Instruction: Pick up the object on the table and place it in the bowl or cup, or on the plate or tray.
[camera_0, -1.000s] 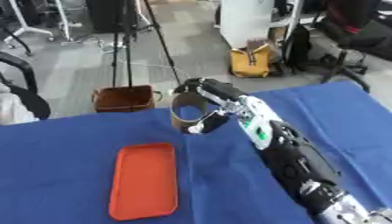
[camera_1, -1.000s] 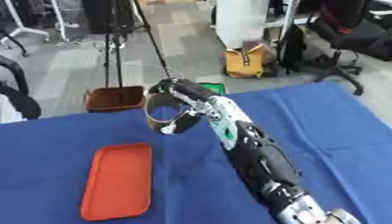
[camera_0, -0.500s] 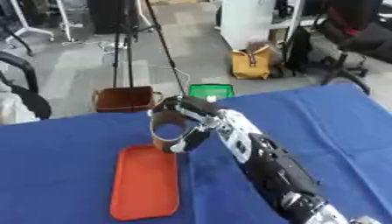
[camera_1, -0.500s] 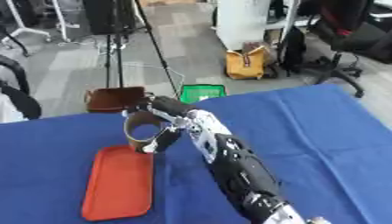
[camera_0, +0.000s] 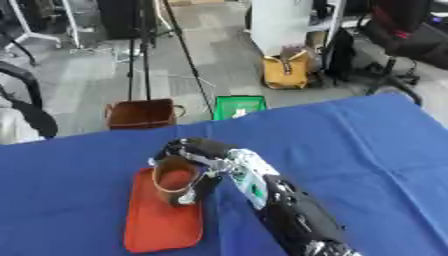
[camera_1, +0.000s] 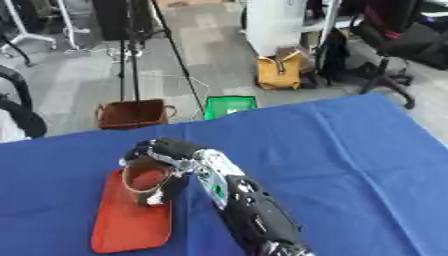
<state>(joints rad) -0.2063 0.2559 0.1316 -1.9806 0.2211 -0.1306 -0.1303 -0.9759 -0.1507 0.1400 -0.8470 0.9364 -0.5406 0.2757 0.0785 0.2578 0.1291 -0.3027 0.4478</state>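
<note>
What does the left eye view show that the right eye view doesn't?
Only the left eye view: more of a pale object at its left edge, partly hidden behind a dark curved frame.
Only the right eye view: more of the blue table to the right of the arm, and more floor past its right corner.
Both: the right hand curled round a brown cup over the far end of the orange tray; whether the cup touches the tray is unclear. The left hand shows in neither.
</note>
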